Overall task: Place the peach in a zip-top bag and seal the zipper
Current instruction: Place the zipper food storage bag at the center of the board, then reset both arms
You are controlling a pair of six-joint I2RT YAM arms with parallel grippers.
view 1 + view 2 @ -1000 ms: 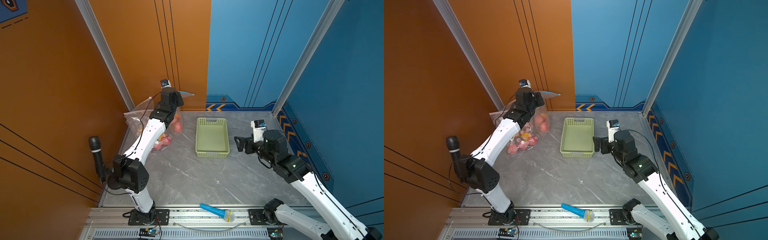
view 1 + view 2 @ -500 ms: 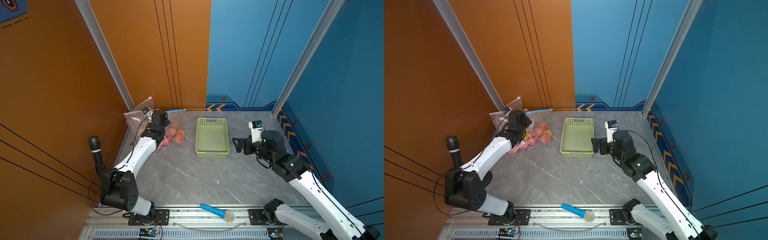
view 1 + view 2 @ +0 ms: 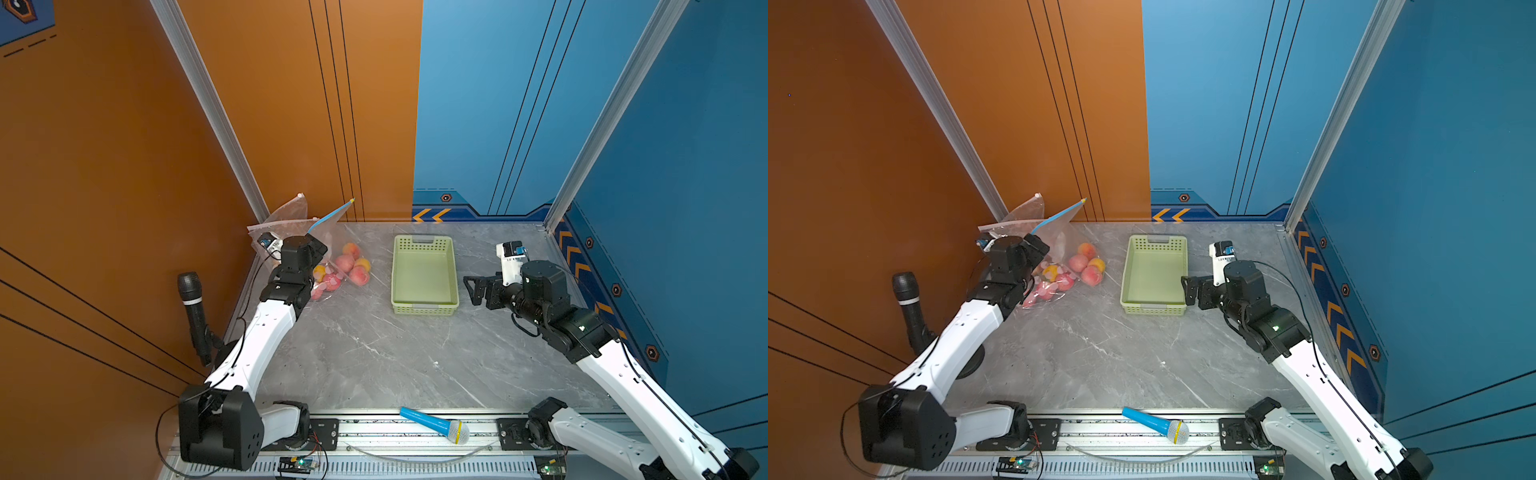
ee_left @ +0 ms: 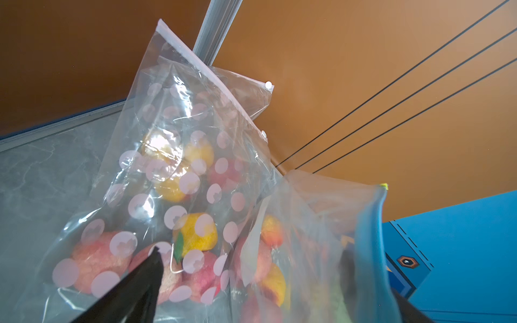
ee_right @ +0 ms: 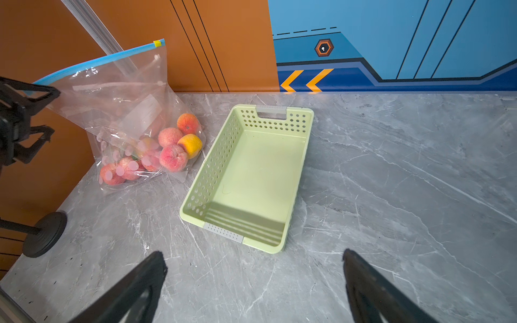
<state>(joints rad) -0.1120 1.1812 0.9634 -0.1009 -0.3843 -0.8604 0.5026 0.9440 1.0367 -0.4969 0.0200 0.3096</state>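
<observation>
Glossy plastic bag (tabletop stone-look).

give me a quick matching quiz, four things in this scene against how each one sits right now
1 basket
2 blue microphone
3 black microphone
4 blue-zip bag

a lying flat at the front edge
b holds peaches
c empty
d standing upright

Pairs: 1-c, 2-a, 3-d, 4-b
</observation>
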